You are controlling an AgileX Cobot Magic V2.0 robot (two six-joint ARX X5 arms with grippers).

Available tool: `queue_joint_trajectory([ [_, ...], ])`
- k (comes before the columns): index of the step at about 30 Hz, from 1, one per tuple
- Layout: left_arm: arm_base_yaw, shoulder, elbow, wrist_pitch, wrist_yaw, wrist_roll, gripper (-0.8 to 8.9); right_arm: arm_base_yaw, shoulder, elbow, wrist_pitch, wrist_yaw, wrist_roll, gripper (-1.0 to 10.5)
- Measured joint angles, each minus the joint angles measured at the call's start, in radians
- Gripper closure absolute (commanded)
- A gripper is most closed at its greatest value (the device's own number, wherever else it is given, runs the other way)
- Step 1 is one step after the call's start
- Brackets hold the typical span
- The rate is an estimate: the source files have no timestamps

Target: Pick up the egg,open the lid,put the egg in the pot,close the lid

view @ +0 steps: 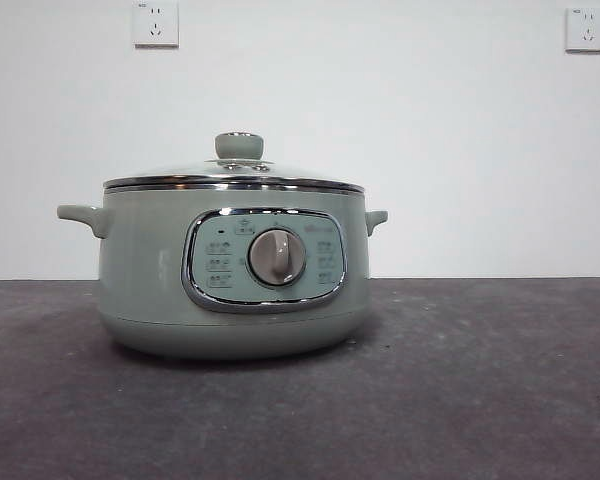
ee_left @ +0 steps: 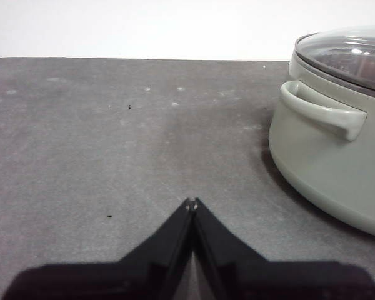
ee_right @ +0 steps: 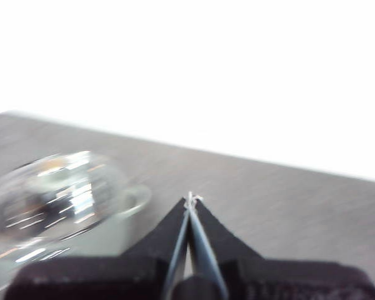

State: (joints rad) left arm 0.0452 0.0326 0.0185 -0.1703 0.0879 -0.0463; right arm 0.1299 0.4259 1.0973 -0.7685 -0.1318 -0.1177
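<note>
The pale green pot (view: 145,270) stands on the dark table, its dial facing the front camera. The glass lid (view: 235,174) rests shut on its rim, green knob on top. The egg is hidden from every view. My left gripper (ee_left: 192,203) is shut and empty, low over the table with the pot (ee_left: 319,156) and its lid (ee_left: 353,56) off to one side. My right gripper (ee_right: 191,199) is shut and empty too, held higher up, in a blurred picture that shows the lid (ee_right: 56,194) below and beside it. Neither arm appears in the front view.
The grey table top (view: 480,380) runs bare around the pot to a white wall. Two wall sockets (view: 155,22) sit high behind. One side handle (ee_left: 328,112) of the pot juts toward the left gripper's side.
</note>
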Motion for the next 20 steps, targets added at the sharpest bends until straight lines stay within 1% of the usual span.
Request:
queue_joint_trajectory([
  [4, 0.0, 0.0, 0.0, 0.0, 0.0, 0.0, 8.17, -0.075, -0.122, -0.263, 0.223, -0.027, -0.003, 9.4],
  [9, 0.0, 0.0, 0.0, 0.0, 0.0, 0.0, 8.17, -0.091, -0.244, -0.564, 0.417, -0.026, 0.001, 9.4],
  [14, 0.0, 0.0, 0.0, 0.0, 0.0, 0.0, 8.17, -0.091, -0.338, -0.818, 0.519, -0.026, 0.018, 9.4],
  [20, 0.0, 0.0, 0.0, 0.0, 0.0, 0.0, 8.17, -0.091, -0.415, -1.002, 0.568, -0.022, 0.07, 9.4],
])
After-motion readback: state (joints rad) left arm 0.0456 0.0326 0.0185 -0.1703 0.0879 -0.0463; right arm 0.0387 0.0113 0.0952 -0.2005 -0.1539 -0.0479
